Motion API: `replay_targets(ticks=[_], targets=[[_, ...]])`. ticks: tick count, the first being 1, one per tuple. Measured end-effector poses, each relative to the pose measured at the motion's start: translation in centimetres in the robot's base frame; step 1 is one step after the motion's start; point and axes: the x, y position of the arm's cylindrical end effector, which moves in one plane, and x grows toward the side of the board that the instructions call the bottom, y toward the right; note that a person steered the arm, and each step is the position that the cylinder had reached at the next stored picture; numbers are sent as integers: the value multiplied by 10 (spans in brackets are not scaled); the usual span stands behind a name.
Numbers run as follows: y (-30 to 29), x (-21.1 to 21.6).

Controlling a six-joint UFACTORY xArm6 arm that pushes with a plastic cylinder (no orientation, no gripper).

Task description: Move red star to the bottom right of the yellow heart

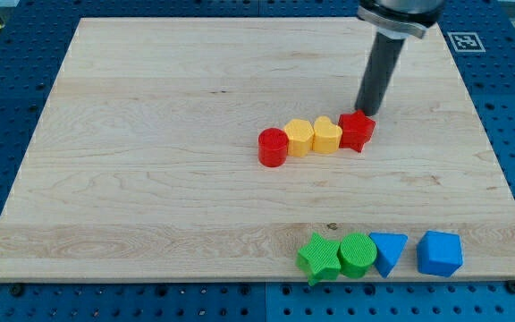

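Behind red star (357, 131), my tip (365, 112) touches.

Your board (150, 134) is pale, grained wood on a blue perforated bench (25, 18). Centre row: red cylinder (273, 148), yellow hexagon block (299, 138), yellow heart (327, 136), red star (357, 131). Near right: green star (318, 257), green cylinder (357, 255), blue triangle block (388, 252), blue cube-like block (440, 253). The rod is dark.

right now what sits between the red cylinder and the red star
In the camera view, two yellow blocks fill that stretch: between the red cylinder and the red star sit the yellow hexagon and then the yellow heart, in a tight row.
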Motion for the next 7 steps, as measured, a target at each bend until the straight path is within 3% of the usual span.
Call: replay_targets(ticks=[2,7], targets=[[-45,0],[-8,39]])
